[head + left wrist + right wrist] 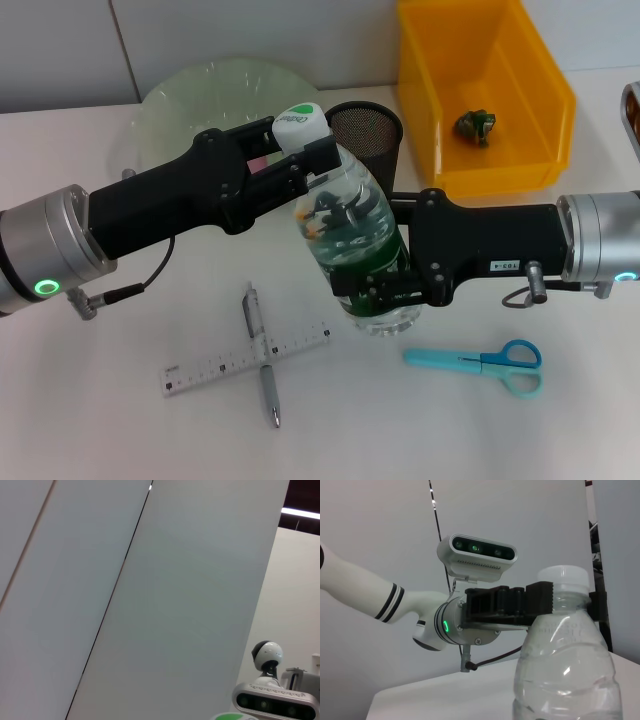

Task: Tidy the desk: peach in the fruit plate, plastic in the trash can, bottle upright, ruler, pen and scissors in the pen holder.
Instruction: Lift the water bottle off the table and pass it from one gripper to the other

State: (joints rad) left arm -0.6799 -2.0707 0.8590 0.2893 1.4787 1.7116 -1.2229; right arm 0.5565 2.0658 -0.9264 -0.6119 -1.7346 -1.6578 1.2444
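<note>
Pen [263, 352] crosses ruler [245, 358] on the surface [120, 430]; scissors [480, 358] lie to their right. Behind them the clear bottle [357, 245], white-capped and green-labelled, is held upright in the air. Right gripper [375, 288], jaws pinching its base; left gripper [312, 150], jaws clamping its neck. Pen holder [366, 132] just behind.

From the head we looked steeply down on the desk [120, 430], fairly near. Our left wrist camera faced up at a wall [150, 605], far off. Our right wrist camera looked level, very close. Head and right wrist shared the bottle [360, 250] [565, 670].
</note>
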